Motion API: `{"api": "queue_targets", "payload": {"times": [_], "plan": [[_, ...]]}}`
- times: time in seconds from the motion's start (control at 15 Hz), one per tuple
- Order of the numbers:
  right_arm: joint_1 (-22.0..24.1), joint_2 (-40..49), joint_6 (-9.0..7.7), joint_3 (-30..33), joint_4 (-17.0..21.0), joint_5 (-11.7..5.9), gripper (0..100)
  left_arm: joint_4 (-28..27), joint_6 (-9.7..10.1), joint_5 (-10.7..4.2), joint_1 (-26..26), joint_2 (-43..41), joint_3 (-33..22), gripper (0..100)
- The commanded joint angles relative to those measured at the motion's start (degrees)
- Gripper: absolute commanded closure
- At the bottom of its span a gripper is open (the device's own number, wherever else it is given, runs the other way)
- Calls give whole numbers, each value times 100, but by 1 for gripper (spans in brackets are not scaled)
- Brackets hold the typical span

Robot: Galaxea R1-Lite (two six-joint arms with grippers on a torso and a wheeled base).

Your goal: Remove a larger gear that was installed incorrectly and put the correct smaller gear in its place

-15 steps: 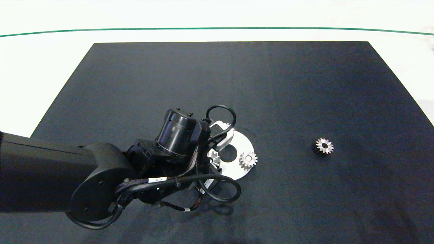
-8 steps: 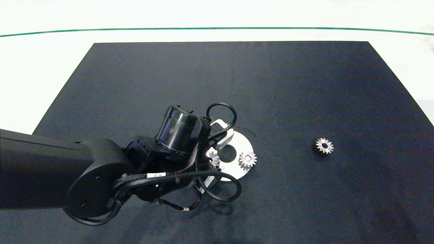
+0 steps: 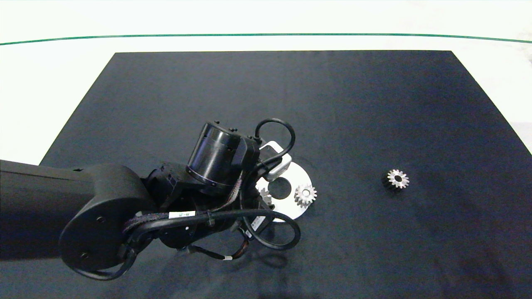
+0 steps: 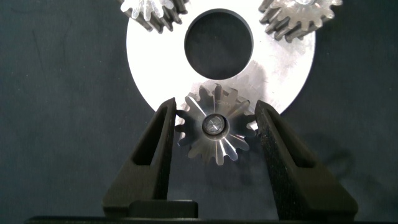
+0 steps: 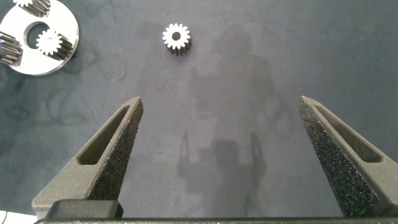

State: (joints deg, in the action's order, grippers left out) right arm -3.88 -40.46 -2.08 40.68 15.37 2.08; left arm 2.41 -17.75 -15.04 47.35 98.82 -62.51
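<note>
- Closed on the larger gear (image 4: 214, 129), the left gripper (image 4: 214, 127) has risen slightly over the last second; fingers (image 4: 160, 146) touch its teeth, the gear seated on the round plate (image 4: 283, 74).
- Head view hides this grip.
- Right gripper (image 5: 221, 146) waits spread wide; smaller gear (image 3: 397, 179) lies well apart.

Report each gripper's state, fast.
Left gripper: shut on the larger gear, at the disc.
Right gripper: open, empty, over the mat.
</note>
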Motion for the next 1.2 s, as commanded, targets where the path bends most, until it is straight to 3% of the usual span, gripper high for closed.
{"api": "queue_targets", "payload": {"times": [0.07,0.13,0.2,0.87,1.2], "plan": [[1,21,-2,1,10,-6,0,14,0,-7,55,-82,20,72],[1,29,-2,1,10,-6,0,14,-9,-7,64,-91,29,72],[1,29,-2,1,10,-6,0,5,-9,-7,55,-91,29,0],[-8,73,-2,-16,18,-6,0,-197,8,-7,11,-47,46,0],[1,73,-2,-16,18,2,0,-171,114,-7,2,138,-6,0]]}}
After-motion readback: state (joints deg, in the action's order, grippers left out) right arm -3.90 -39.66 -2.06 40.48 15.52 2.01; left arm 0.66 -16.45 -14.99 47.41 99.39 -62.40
